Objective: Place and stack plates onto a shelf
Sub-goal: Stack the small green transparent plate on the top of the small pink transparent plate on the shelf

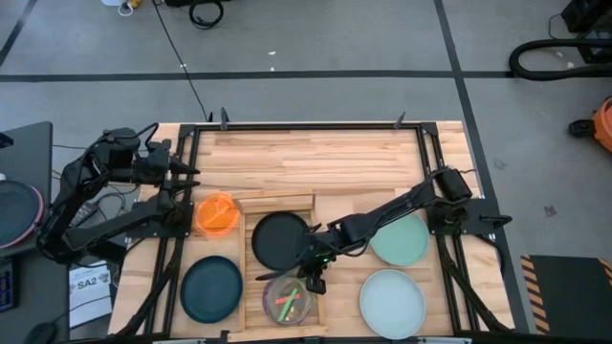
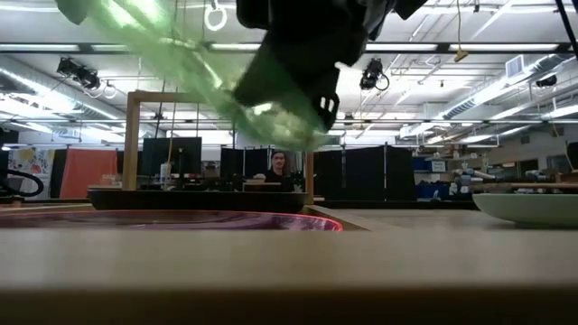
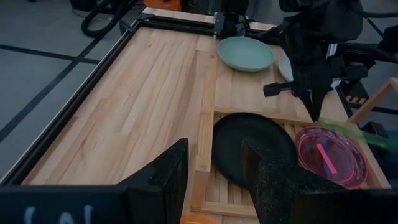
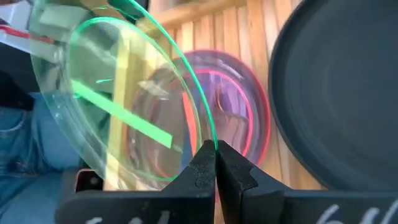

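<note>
My right gripper (image 1: 315,277) reaches over the wooden shelf (image 1: 247,279) and is shut on a translucent green plate (image 4: 118,106). That plate hangs tilted above the purple plate (image 4: 239,93), which lies flat in the shelf's near half. A black plate (image 1: 278,240) lies in the far half. My left gripper (image 3: 214,180) is open near the table's far left corner, apart from every plate. An orange plate (image 1: 217,213), a dark teal plate (image 1: 211,289), a mint plate (image 1: 400,239) and a pale plate (image 1: 391,303) rest on the tabletop. The pale plate is light blue. My right gripper pinches the green plate's rim (image 4: 204,138) between its two fingers (image 4: 200,167), at the plate's edge nearest the black plate. The fingers slant down from the table's right side. The plate is lifted clear and tilted, its body (image 2: 172,68) hanging above the purple plate (image 2: 181,219).
Black metal frame rails (image 1: 191,143) run along the table's edges. About the far third of the tabletop (image 1: 316,162) is bare wood. The mint plate (image 3: 244,53) lies under my right arm. A person (image 2: 279,168) stands in the room beyond the table.
</note>
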Controlling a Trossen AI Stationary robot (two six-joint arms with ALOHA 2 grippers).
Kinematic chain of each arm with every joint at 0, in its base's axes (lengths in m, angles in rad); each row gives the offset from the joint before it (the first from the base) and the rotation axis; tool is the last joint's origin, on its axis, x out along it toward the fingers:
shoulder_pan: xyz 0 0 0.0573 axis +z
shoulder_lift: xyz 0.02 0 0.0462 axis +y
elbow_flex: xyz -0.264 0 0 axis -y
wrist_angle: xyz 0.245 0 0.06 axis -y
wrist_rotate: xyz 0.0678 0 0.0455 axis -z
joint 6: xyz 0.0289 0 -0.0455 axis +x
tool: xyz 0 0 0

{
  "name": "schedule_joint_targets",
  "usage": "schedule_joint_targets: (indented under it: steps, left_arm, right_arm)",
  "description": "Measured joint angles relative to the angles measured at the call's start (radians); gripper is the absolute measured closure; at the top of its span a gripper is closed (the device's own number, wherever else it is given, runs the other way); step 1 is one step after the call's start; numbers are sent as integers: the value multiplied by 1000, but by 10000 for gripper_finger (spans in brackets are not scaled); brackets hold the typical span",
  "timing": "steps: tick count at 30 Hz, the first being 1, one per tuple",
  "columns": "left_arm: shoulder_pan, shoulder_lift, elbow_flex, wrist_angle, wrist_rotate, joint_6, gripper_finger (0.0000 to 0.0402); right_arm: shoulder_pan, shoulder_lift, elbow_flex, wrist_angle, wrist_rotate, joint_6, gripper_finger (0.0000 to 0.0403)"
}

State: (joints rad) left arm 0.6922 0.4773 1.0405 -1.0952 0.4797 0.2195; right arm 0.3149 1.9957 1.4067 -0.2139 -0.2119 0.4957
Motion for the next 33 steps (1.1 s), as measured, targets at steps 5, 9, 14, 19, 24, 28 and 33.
schedule_joint_targets:
  steps: [5,9,14,19,24,28,33]
  left_arm:
    - [0,0,0,-1,0,0,246]
    - [0,0,0,-1,0,0,246]
    - [0,0,0,-1,0,0,246]
    - [0,0,0,-1,0,0,246]
    - [0,0,0,-1,0,0,246]
    - [0,0,0,-1,0,0,246]
    - [0,0,0,-1,0,0,246]
  right_arm:
    - [0,0,0,-3,-7,-1,396]
    - [0,0,0,-12,6,-1,396]
    - [0,0,-3,-37,16,-21,396]
    - [0,-1,-27,-37,18,-19,396]
    - [0,-2,-51,-17,20,-17,395]
    - [0,-2,-63,12,20,-16,389]
    - [0,-2,-64,20,24,-16,375]
